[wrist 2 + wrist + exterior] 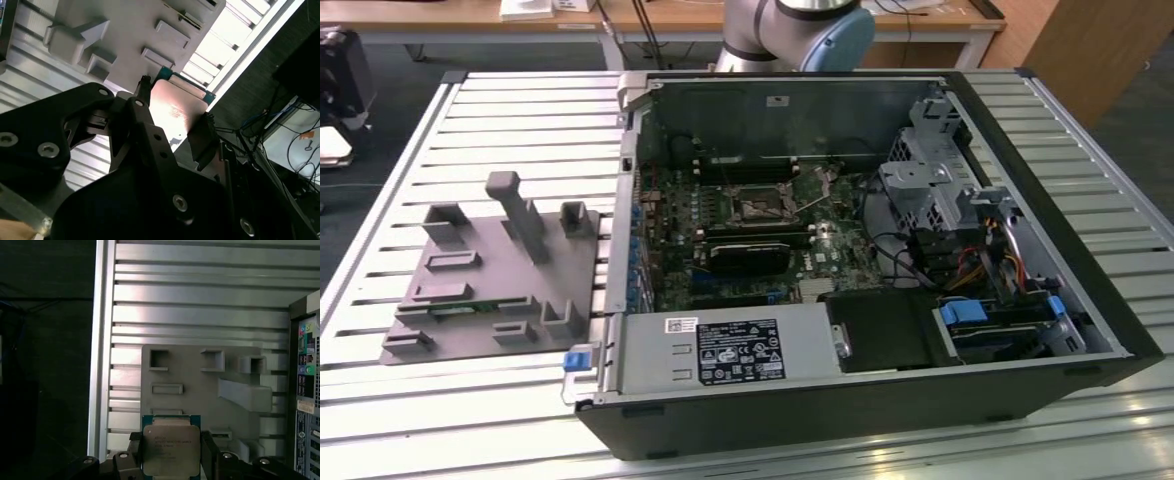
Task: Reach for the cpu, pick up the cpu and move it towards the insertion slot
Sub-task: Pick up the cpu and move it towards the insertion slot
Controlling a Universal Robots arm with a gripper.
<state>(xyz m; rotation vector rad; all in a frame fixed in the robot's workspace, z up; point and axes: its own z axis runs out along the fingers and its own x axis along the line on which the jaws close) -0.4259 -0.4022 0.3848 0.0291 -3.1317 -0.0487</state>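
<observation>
My gripper (pixel 171 458) is clamped on the cpu (pixel 171 445) by two opposite edges, with the grey holder plate (pixel 200 385) lying beyond my fingertips.

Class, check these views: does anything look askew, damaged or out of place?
Nothing stands out. The cpu is held straight in the gripper over the grey fixture, and the insertion slot in the open computer case looks intact.

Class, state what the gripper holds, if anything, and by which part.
The gripper holds the cpu, clamped by two opposite side edges.
</observation>
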